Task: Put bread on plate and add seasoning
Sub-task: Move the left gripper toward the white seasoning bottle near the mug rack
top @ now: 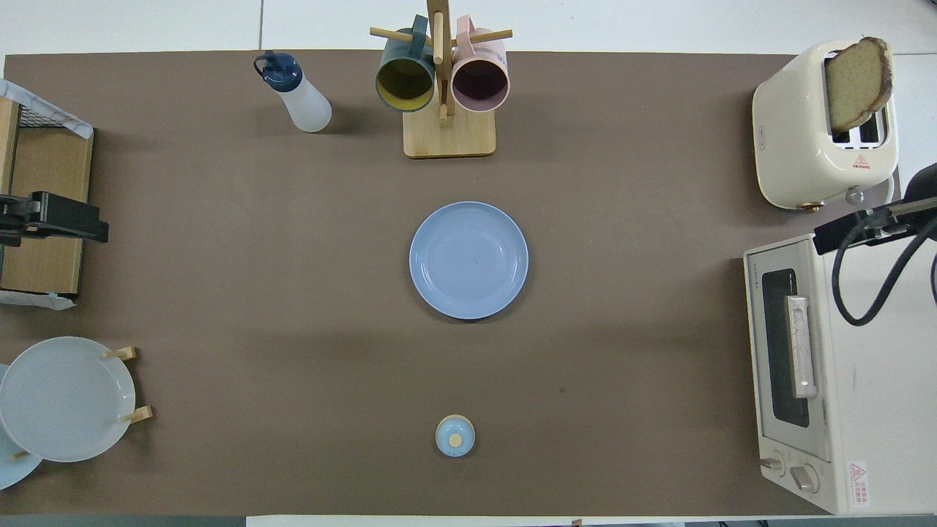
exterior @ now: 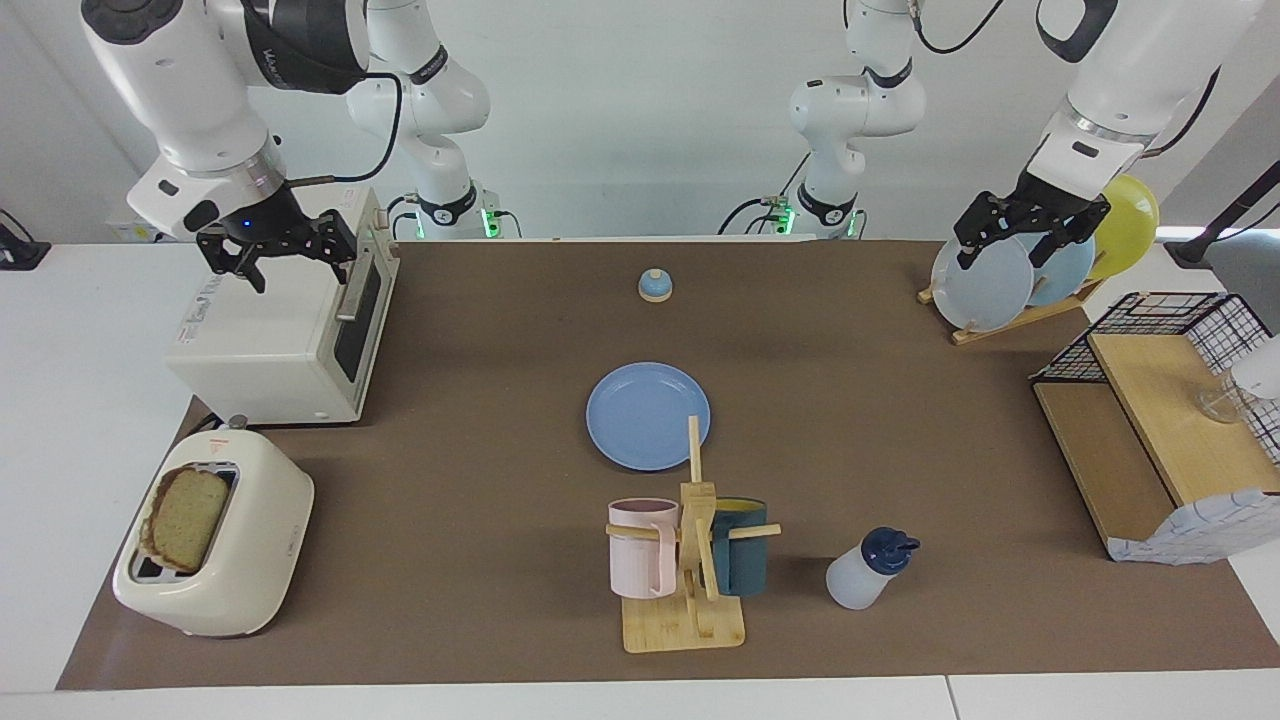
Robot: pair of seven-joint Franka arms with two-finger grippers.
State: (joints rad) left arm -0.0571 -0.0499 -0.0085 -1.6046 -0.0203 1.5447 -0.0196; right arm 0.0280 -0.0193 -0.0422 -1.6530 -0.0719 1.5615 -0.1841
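The bread (exterior: 188, 517) stands upright in a slot of the cream toaster (exterior: 240, 585) at the right arm's end of the table; it also shows in the overhead view (top: 856, 82). The blue plate (exterior: 648, 415) lies flat and bare at the table's middle, as the overhead view (top: 468, 260) also shows. The seasoning bottle (exterior: 868, 570) stands beside the mug tree, farther from the robots than the plate; it shows in the overhead view too (top: 296, 95). My right gripper (exterior: 300, 275) hangs open and empty over the toaster oven. My left gripper (exterior: 1005, 258) hangs open and empty near the wooden shelf.
A white toaster oven (exterior: 280, 340) stands nearer to the robots than the toaster. A wooden mug tree (exterior: 690, 560) holds a pink and a dark teal mug. A blue-domed bell (exterior: 655, 286) sits near the robots. A rack of upright plates (exterior: 1000, 285) and a wooden shelf with a wire basket (exterior: 1150, 440) stand at the left arm's end.
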